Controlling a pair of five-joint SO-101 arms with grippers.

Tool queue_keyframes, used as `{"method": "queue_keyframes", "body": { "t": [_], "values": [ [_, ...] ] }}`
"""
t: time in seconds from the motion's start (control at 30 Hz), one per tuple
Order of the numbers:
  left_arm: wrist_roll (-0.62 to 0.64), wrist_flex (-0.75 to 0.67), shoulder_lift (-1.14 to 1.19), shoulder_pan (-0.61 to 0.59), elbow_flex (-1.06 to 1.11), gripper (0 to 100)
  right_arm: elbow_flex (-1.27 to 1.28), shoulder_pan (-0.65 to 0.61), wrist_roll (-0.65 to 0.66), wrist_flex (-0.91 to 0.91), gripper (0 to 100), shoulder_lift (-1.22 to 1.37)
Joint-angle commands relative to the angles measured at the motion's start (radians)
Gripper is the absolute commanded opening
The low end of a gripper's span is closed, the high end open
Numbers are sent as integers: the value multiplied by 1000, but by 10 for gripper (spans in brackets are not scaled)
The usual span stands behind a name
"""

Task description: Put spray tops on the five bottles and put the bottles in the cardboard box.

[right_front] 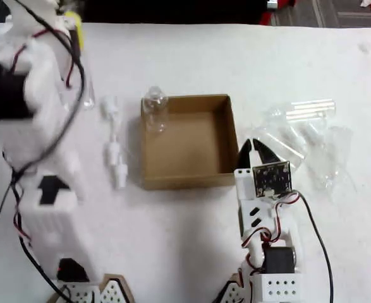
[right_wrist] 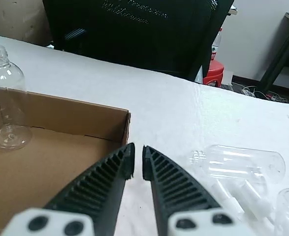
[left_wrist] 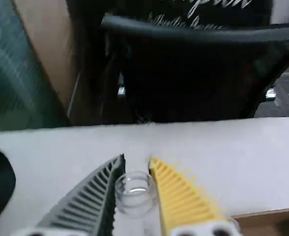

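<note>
My left gripper (left_wrist: 137,169) is shut on the neck of a clear bottle (left_wrist: 134,191) that has no top, held between the grey and yellow fingers. In the high view this arm stands raised at the far left (right_front: 74,28). The cardboard box (right_front: 226,136) sits mid-table with one uncapped clear bottle (right_front: 155,108) upright in its far-left corner, also seen at bottle (right_wrist: 6,98). White spray tops (right_front: 114,142) lie in a row left of the box. My right gripper (right_front: 253,148) rests by the box's right wall, its fingers (right_wrist: 119,169) nearly together with nothing between them.
Clear bottles (right_front: 299,136) and loose tops lie jumbled on the table right of the box; one lying bottle (right_wrist: 238,164) is near my right gripper. A dark chair stands beyond the table's far edge. Cables trail from both arm bases.
</note>
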Motion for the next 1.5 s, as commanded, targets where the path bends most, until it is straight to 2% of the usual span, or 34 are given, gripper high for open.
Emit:
{"method": "queue_keyframes", "body": {
  "t": [0.0,0.13,0.23,0.57,0.87,1.13,1.23,1.4,1.47],
  "values": [
    [-77,12,-229,105,-25,23,9,-1,-2,-1,18,-4],
    [-77,12,-355,150,-2,23,9,1,-2,-1,18,-4],
    [-75,12,-464,170,97,23,9,1,-2,-1,18,-4],
    [-75,-29,-928,294,744,23,9,-1,-2,1,18,-4],
    [-75,-319,-1222,303,1315,24,9,2,-2,1,18,-4],
    [-74,-703,-1483,305,1855,24,9,2,-2,4,18,-2],
    [18,-868,-1572,302,2073,24,9,1,-2,4,18,-2],
    [250,-1132,-1676,321,2394,24,9,2,-2,2,18,-2],
    [236,-1270,-1689,344,2504,24,9,2,-2,2,18,-2]
  ]
}}
